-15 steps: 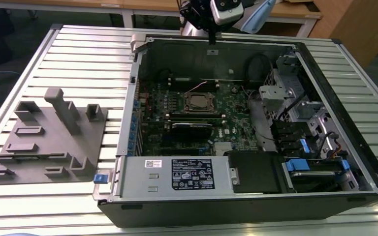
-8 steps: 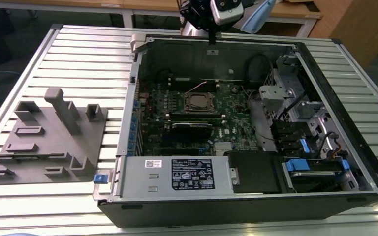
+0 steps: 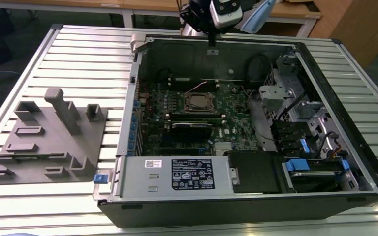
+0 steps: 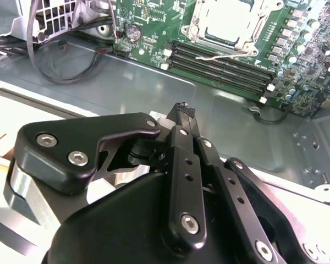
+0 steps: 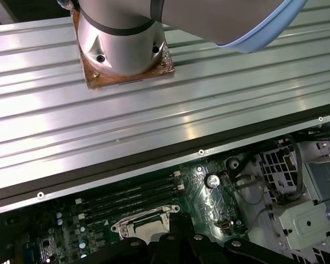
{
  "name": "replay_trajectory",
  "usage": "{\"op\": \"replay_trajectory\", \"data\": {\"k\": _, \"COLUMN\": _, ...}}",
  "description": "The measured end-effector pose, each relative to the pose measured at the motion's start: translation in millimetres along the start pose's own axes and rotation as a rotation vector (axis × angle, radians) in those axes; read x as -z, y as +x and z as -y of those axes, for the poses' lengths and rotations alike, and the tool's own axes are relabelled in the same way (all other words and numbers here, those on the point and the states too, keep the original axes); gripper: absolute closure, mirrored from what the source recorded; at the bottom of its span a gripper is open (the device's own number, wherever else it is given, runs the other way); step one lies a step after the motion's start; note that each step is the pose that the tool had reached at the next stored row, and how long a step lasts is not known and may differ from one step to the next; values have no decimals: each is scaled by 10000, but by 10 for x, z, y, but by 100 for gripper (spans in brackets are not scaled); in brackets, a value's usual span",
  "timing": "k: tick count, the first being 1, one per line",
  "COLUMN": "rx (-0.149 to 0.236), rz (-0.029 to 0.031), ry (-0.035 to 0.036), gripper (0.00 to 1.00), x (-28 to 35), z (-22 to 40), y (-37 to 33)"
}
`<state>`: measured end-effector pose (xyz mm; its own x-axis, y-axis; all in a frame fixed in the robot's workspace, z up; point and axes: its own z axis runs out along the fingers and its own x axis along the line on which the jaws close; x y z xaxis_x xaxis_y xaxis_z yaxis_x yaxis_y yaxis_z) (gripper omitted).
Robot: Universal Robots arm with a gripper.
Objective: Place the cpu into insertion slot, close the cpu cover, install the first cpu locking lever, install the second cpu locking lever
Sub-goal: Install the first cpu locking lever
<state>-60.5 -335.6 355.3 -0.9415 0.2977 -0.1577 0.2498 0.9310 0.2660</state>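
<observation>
The open computer case lies on a slatted metal table. On its green board is the insertion slot, seen closer in both wrist views. A pale silvery cpu lies in the slot, and the cpu cover, a metal frame, lies around it. From here I cannot tell how the locking levers stand. My gripper hangs above the case's far wall, well away from the slot. Its thin black fingers are shut together, with nothing between them.
A grey moulded fixture sits on the table at the exterior view's left. Inside the case are long black memory slots, a loop of cables, a drive cage and a labelled metal box at the front.
</observation>
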Motion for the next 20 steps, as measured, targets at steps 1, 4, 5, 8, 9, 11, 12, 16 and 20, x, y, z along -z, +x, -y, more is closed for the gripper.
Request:
{"op": "replay_trajectory", "data": {"k": 1, "rx": 1, "rz": 3, "ry": 0, "gripper": 89, "x": -12, "z": 4, "y": 2}}
{"op": "replay_trajectory", "data": {"k": 4, "rx": 2, "rz": 11, "ry": -3, "gripper": 89, "x": -47, "z": 23, "y": 5}}
{"op": "replay_trajectory", "data": {"k": 5, "rx": 2, "rz": 11, "ry": -2, "gripper": 89, "x": -55, "z": 32, "y": 5}}
{"op": "replay_trajectory", "data": {"k": 8, "rx": 10, "rz": 21, "ry": 36, "gripper": 89, "x": -82, "z": 57, "y": 8}}
{"op": "replay_trajectory", "data": {"k": 9, "rx": 12, "rz": 22, "ry": 41, "gripper": 89, "x": -97, "z": 65, "y": 14}}
{"op": "replay_trajectory", "data": {"k": 11, "rx": 13, "rz": 23, "ry": 44, "gripper": 89, "x": -130, "z": 82, "y": 26}}
{"op": "replay_trajectory", "data": {"k": 12, "rx": 15, "rz": 23, "ry": 46, "gripper": 89, "x": -145, "z": 90, "y": 31}}
{"op": "replay_trajectory", "data": {"k": 16, "rx": 19, "rz": 29, "ry": 66, "gripper": 89, "x": -207, "z": 120, "y": 65}}
{"op": "replay_trajectory", "data": {"k": 20, "rx": 25, "rz": 33, "ry": 88, "gripper": 89, "x": -221, "z": 127, "y": 73}}
